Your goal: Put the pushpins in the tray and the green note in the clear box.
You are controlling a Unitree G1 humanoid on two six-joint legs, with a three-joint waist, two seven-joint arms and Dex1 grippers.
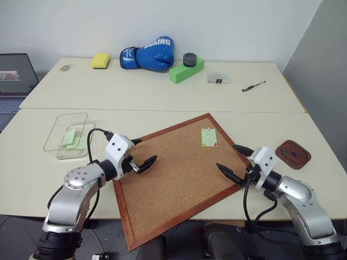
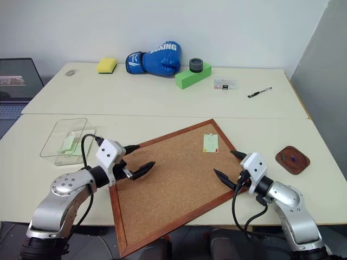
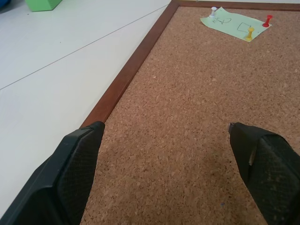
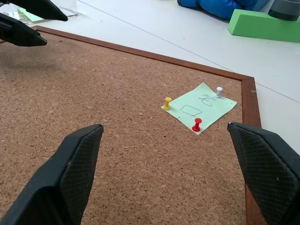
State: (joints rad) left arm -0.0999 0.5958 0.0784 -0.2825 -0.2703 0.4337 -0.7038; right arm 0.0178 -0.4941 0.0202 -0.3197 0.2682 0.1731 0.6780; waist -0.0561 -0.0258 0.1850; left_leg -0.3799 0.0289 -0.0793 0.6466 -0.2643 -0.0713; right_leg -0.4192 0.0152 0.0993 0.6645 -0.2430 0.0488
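Cream tabletops fill the head views, a big wood-framed corkboard [image 1: 179, 173] lying askew at centre. Left gripper [image 1: 142, 158] hovers over the board's left edge, its black fingers spread and empty; right gripper [image 1: 234, 162] hovers at the right edge, likewise spread with nothing between them. Beyond them, upper right on the board, the small pale-green paper note [image 4: 199, 107] is pinned by three pushpins: yellow [image 4: 168, 103], white [image 4: 219, 91] and red [image 4: 197, 124]. At far right the small reddish-brown tray [image 1: 293, 154] seems to hold small items already; at left the clear plastic box [image 1: 66, 135] holds a greenish slip. This note and its pins remain.
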